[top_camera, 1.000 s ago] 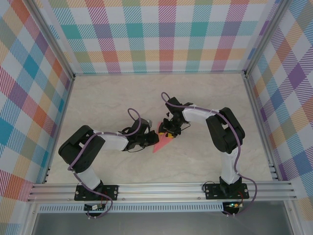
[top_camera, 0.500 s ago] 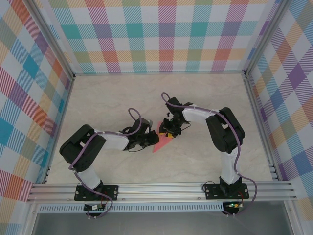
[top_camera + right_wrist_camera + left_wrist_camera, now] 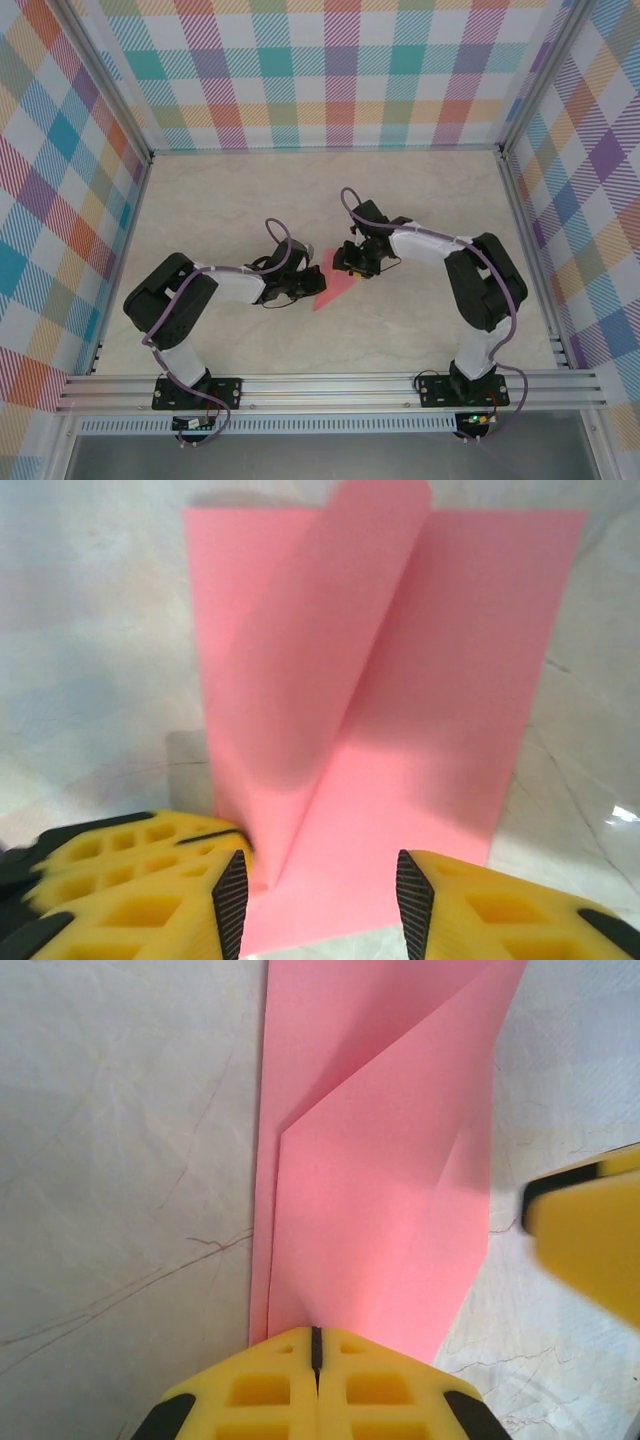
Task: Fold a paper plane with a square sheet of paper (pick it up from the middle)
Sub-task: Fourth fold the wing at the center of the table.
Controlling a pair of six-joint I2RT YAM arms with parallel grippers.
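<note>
Square sheet of paper (image 3: 380, 1210) lies salmon-pink, creased, flap raised.

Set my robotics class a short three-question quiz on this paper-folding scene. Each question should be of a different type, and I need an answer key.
1. True or false: the left gripper has its jaws shut at one end of the pink paper.
2. Multiple choice: in the right wrist view, part of the pink paper is A) crumpled into a ball, B) lifted as a curved flap, C) torn in two.
3. Fill in the blank: the right gripper has its jaws ____, with the pink paper showing between them.
Key: 1 true; 2 B; 3 open.
</note>
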